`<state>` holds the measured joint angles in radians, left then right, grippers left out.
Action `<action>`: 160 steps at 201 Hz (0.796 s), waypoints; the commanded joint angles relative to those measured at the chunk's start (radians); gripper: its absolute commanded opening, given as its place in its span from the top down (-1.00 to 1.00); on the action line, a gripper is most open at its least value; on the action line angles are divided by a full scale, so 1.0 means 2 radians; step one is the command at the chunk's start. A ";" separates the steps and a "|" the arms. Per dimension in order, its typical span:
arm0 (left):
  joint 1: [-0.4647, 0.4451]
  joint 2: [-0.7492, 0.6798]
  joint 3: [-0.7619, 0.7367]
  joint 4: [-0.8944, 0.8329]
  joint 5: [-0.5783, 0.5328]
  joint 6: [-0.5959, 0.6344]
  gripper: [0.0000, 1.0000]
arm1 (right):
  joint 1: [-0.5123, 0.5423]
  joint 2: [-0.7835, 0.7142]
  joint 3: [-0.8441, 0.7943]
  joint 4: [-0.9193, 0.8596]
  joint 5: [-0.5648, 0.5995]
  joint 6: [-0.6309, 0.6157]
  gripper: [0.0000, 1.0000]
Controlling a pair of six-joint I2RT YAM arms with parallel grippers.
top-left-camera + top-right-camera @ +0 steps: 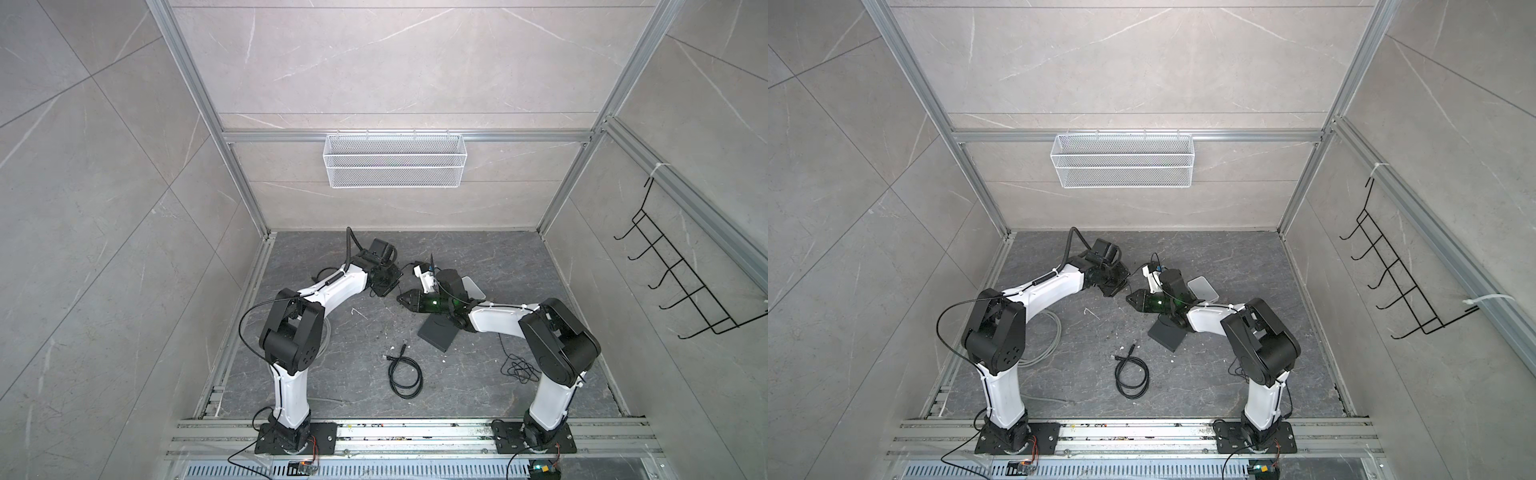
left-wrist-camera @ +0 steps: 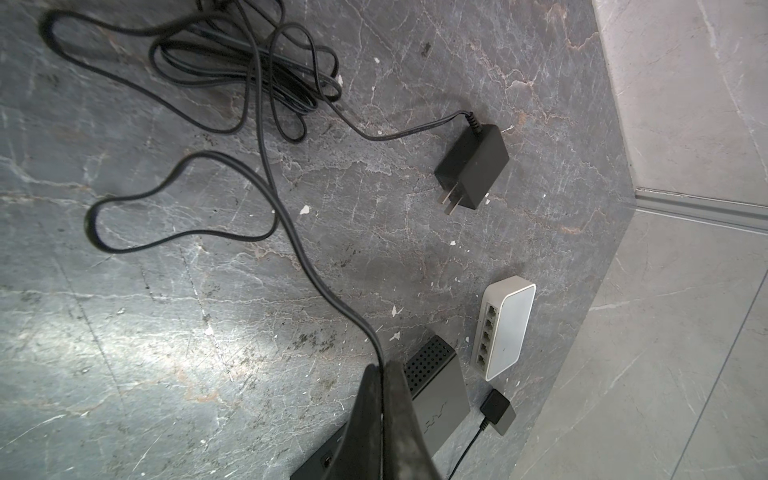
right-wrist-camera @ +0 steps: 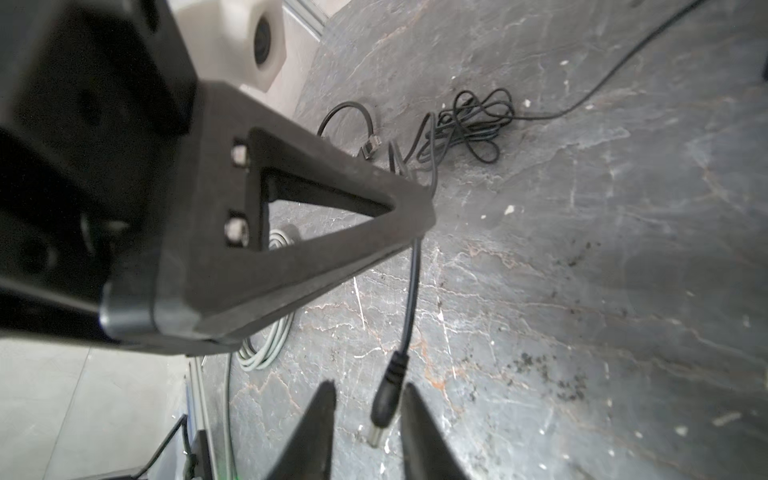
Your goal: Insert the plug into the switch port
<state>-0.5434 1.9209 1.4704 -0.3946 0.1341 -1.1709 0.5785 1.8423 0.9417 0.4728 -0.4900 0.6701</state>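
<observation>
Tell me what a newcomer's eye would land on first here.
In the right wrist view, a barrel plug dangles on its black cable between the right gripper's parted fingers. The left gripper is pinched shut on that cable. In the left wrist view, a white switch with a row of ports lies on the stone table, a black adapter nearby.

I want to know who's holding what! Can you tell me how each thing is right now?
left gripper: shut, pinching the black cable.
right gripper: open around the plug, not yet clamped.
plug: dangling from the cable, in no port.
power adapter: lying on the table, prongs bare.
white switch: flat on the table, five visible ports empty.
</observation>
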 commanded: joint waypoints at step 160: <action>0.015 -0.038 0.005 -0.030 0.011 0.048 0.60 | 0.003 -0.021 0.011 -0.102 0.026 -0.100 0.94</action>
<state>-0.5385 1.9118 1.4693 -0.4007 0.1356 -1.1629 0.5816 1.8587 0.9421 0.4332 -0.4557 0.6327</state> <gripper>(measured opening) 0.143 0.108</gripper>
